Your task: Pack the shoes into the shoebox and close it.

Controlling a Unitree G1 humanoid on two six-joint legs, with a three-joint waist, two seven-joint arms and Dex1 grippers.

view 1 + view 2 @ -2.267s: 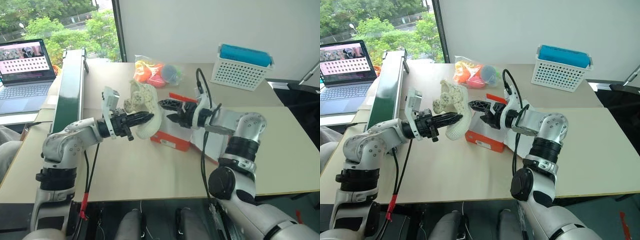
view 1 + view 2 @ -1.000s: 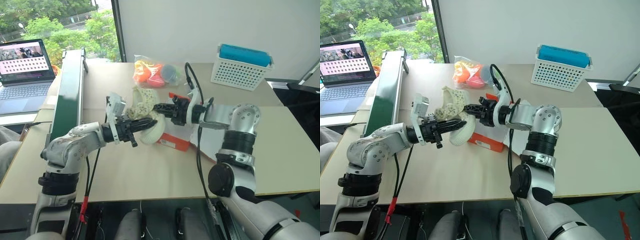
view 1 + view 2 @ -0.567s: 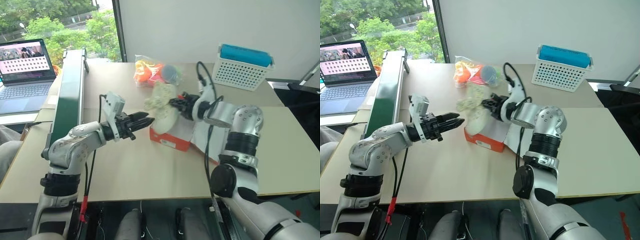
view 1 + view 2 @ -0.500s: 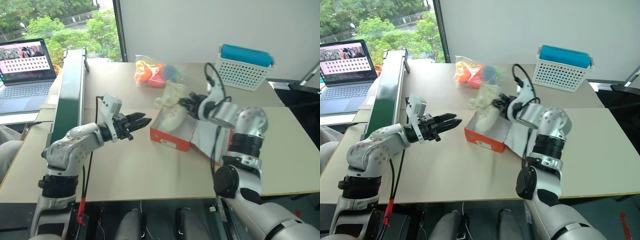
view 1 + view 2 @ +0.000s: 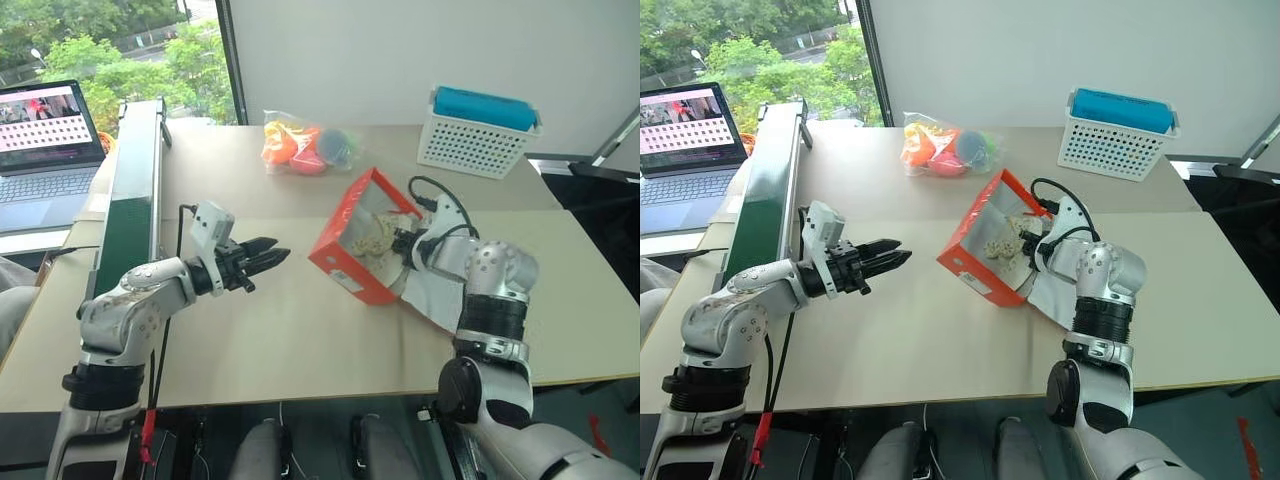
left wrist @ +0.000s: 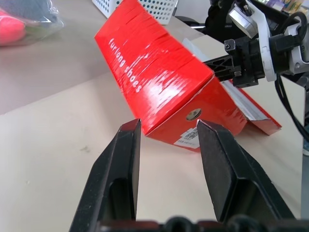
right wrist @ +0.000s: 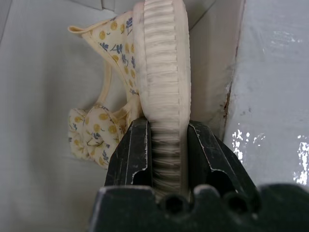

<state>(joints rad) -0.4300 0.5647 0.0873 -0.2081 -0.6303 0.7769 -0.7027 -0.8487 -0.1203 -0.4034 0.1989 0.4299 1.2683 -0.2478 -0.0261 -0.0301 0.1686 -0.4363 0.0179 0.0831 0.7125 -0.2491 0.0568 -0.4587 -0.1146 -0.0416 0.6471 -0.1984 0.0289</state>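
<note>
Table point(image 5: 300, 330) bears tilted orange-red shoebox point(image 5: 345, 260), open side facing right arm. Right gripper point(image 7: 166, 145) inside box, clamped on cream shoe point(image 7: 161, 72) sole. Left gripper point(image 5: 268, 256) beside box, fingers parted, empty.

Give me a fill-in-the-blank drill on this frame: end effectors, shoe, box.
1. The right end effector is shut on the sole of a ____.
2. That shoe sits inside the orange-red ____, which is tipped up on one edge.
3. The left end effector is ____ and holds nothing.
4. The white basket has a ____ top.

Missing words: shoe; shoebox; open; teal
</note>
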